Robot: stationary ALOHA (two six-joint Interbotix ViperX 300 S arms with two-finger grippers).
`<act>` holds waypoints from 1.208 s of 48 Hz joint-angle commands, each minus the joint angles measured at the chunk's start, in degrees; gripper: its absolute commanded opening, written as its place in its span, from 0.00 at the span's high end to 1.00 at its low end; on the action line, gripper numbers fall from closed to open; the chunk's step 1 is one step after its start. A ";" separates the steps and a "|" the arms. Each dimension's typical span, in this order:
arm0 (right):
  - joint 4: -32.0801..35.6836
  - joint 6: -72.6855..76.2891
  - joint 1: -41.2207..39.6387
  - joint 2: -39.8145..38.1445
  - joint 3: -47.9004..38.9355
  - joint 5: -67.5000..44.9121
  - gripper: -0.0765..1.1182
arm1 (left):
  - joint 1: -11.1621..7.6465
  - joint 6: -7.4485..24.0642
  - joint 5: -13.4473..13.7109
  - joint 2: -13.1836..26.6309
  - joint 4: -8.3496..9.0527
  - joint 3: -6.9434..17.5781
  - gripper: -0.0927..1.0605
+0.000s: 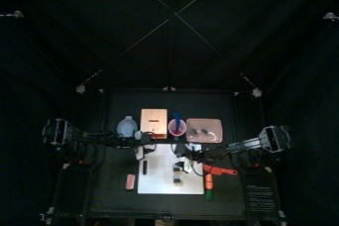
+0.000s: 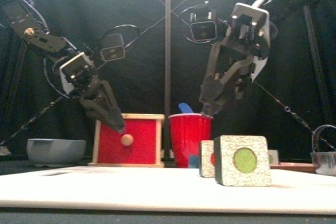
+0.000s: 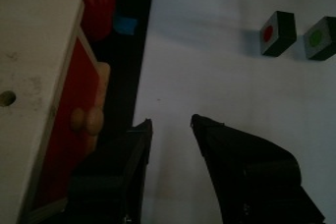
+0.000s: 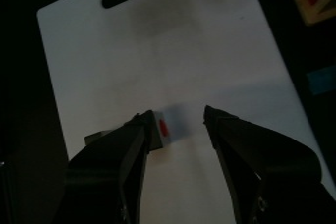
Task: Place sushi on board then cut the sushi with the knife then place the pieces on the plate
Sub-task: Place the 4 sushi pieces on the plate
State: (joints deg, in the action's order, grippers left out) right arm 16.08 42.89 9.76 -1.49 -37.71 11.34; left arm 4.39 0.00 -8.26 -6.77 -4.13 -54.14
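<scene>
top cam: we're high up, looking down, tipped toward 12 o'clock, table (image 1: 106, 200) far off at 6 | front cam: table height at the front edge, facing 12, sushi pieces (image 2: 245, 160) near and large | wrist cams: both close over the white board (image 4: 171, 61); left one shares the sushi pieces and wooden box (image 3: 33, 61) with front

Sushi pieces on the table: two, a green-centred piece (image 3: 316, 38) and a red-centred piece (image 3: 274, 33). One each of the following: white cutting board (image 2: 132, 184), wooden box (image 2: 129, 140) with a red drawer front, red cup (image 2: 191, 135), blue-grey bowl (image 2: 55, 150), pink tray (image 1: 203, 128). Knives seen for certain: one, the red knife lying at the board's right edge.
</scene>
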 commanded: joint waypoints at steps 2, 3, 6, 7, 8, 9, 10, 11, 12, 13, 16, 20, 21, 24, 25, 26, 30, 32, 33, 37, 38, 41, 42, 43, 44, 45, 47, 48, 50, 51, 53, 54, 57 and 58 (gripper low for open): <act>-1.23 -0.09 1.23 0.09 1.49 -0.35 0.25 | 0.00 0.00 -0.35 -0.26 -0.18 0.62 0.25; -1.32 -0.09 1.32 0.26 1.58 -0.26 0.25 | 0.00 0.00 -0.35 -0.18 -0.18 0.62 0.25; -1.32 -0.09 1.32 0.88 1.58 -0.26 0.25 | 0.18 0.09 -0.35 0.26 -0.18 0.79 0.25; -1.32 -0.09 1.32 1.05 1.58 -0.26 0.25 | 0.18 0.09 -0.35 0.35 -0.18 0.79 0.25; -1.32 -0.09 1.32 1.32 1.58 -0.26 0.25 | 0.18 0.09 -0.35 0.44 -0.18 0.79 0.25; -1.32 -0.09 1.32 1.49 1.67 -0.26 0.25 | 0.18 0.09 -0.35 0.70 -0.18 0.79 0.25; -1.14 -0.09 1.32 1.93 1.67 -0.26 0.25 | 0.18 0.09 -0.35 0.88 -0.18 0.88 0.25; -1.05 -0.09 1.32 2.20 1.76 -0.26 0.25 | 0.18 0.09 -0.35 1.05 -0.18 0.88 0.25; -1.05 -0.09 1.32 2.55 1.85 -0.18 0.25 | 0.09 0.09 -0.35 1.32 -0.18 0.88 0.25; -0.97 -0.09 1.23 2.90 1.93 -0.18 0.25 | 0.09 0.09 -0.35 1.41 -0.18 0.97 0.25; -0.79 -0.26 1.05 3.96 2.20 -0.18 0.25 | 0.09 0.09 -0.35 1.67 -0.18 1.14 0.25; -0.18 -0.26 0.97 5.36 2.72 0.09 0.25 | 0.09 0.09 -0.35 1.67 -0.18 1.23 0.25; 0.00 -0.35 0.97 5.71 2.81 0.18 0.26 | 0.09 0.09 -0.35 1.76 -0.18 1.32 0.25; 0.35 -0.44 0.97 6.50 3.16 0.44 0.26 | 0.09 0.18 -0.35 1.67 -0.18 1.32 0.25; 0.53 -0.44 0.88 6.86 3.16 0.53 0.26 | 0.09 0.18 -0.35 1.67 -0.09 1.32 0.25; 0.62 -0.44 0.88 7.03 3.25 0.62 0.26 | 0.09 0.18 -0.35 1.67 -0.09 1.32 0.25; 0.79 -0.44 0.88 7.47 3.43 0.70 0.29 | 0.00 0.18 -0.35 1.67 -0.18 1.32 0.25; 0.79 -0.44 0.88 7.47 3.43 0.70 0.31 | 0.00 0.18 -0.35 1.67 -0.18 1.32 0.25; 0.79 -0.44 0.88 7.47 3.43 0.70 0.32 | -0.09 0.18 -0.35 1.67 -0.18 1.32 0.25; 0.79 -0.26 0.88 7.03 3.25 0.70 0.39 | -0.09 0.18 -0.26 1.67 -0.18 1.32 0.25; 0.79 -0.18 0.88 6.94 3.16 0.70 0.40 | -0.09 0.18 -0.35 1.67 -0.18 1.32 0.25; 0.70 0.00 0.79 6.24 2.90 0.79 0.43 | -0.18 0.18 -0.35 1.67 -0.18 1.32 0.25; 0.70 0.00 0.79 5.98 2.81 0.79 0.44 | -0.18 0.18 -0.35 1.67 -0.18 1.32 0.25; 0.70 0.00 0.70 5.36 2.64 0.88 0.44 | -0.18 0.18 -0.35 1.67 -0.18 1.32 0.25; 0.70 0.00 0.62 4.92 2.37 1.05 0.44 | -0.18 0.18 -0.35 1.67 -0.18 1.32 0.25; 0.70 0.00 0.26 4.39 2.20 1.23 0.44 | -0.18 0.18 -0.35 1.67 -0.18 1.32 0.25; 0.62 0.00 -0.35 3.16 1.67 1.76 0.44 | -0.26 0.18 -0.35 1.67 -0.18 1.32 0.25; 0.53 0.00 -0.70 2.37 1.32 2.11 0.44 | -0.26 0.18 -0.26 1.67 -0.18 1.32 0.25; 0.62 0.09 -1.41 0.70 0.62 3.08 0.44 | -0.26 0.18 -0.35 1.58 -0.18 1.32 0.25; 0.62 0.09 -1.76 -0.35 0.18 3.69 0.44 | -0.26 0.18 -0.35 1.58 -0.18 1.32 0.25; 0.53 0.09 -2.81 -2.37 -0.62 5.10 0.44 | -0.26 0.18 -0.26 1.49 -0.18 1.32 0.25; 0.62 0.09 -3.52 -3.96 -1.23 6.33 0.44 | -0.26 0.18 -0.35 1.49 -0.18 1.32 0.25; 0.62 0.18 -5.19 -6.94 -2.37 9.49 0.44 | -0.26 0.18 -0.35 1.32 -0.18 1.32 0.25; 0.62 0.18 -5.89 -7.91 -2.72 10.55 0.44 | -0.35 0.18 -0.35 1.32 -0.18 1.32 0.25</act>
State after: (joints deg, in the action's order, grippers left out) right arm 16.79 43.07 6.33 -3.60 -39.99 18.63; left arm 4.22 0.09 -8.26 -4.83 -4.13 -54.05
